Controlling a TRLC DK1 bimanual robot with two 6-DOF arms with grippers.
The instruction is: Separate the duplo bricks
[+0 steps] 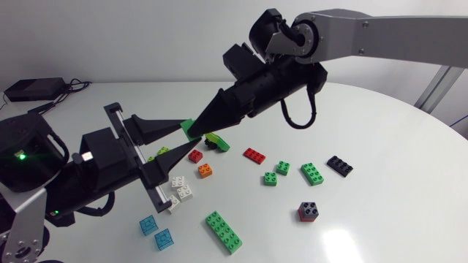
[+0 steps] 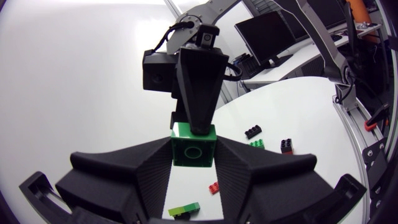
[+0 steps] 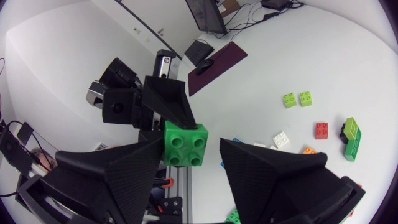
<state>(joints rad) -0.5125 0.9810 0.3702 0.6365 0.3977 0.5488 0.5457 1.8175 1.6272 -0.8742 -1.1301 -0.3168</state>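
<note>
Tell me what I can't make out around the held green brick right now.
- Green square plastic brick: head view shows a sliver between the left jaws, shut on it, and the open right jaws; both wrist views see it end-on, so one brick or a stack is unclear.
- White plastic bricks: head view, partly under the left arm's silver rail; count unclear.

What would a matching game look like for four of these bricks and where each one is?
Bricks:
1 square green brick
2 orange brick
3 long green brick
4 long black brick

Places:
A beside two blue bricks
B next to a small red brick
C in the left claw
D by a medium green brick

Pairs: 1-C, 2-B, 3-A, 4-D
</note>
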